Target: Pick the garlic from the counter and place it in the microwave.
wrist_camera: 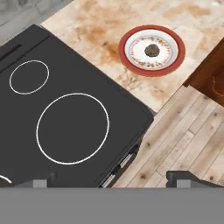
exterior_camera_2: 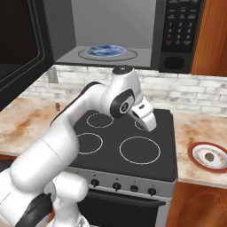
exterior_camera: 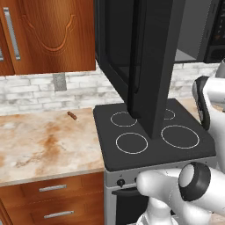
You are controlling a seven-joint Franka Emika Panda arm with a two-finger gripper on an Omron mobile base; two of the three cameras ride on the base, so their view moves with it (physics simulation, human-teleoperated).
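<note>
A small dark roundish lump, apparently the garlic (wrist_camera: 152,49) (exterior_camera_2: 209,156), lies in the middle of a red-rimmed plate (wrist_camera: 173,61) (exterior_camera_2: 193,153) on the counter (wrist_camera: 109,22) (exterior_camera_2: 199,128) right of the stove. My gripper (wrist_camera: 111,181) (exterior_camera_2: 150,127) hangs above the stove's right side, open and empty, its fingertips (wrist_camera: 41,179) wide apart and well short of the plate. Above the stove, the microwave (exterior_camera_2: 111,26) stands with its door (exterior_camera: 149,66) swung wide open, and a blue plate lies on the glass turntable inside.
The black stovetop (exterior_camera_2: 124,142) with white rings lies under my hand. A small brown sausage-like thing (exterior_camera: 71,115) rests on the left counter (exterior_camera: 44,140) near the brick wall. The open microwave door juts out over the stove's left half. Wooden floor (wrist_camera: 188,140) shows past the stove front.
</note>
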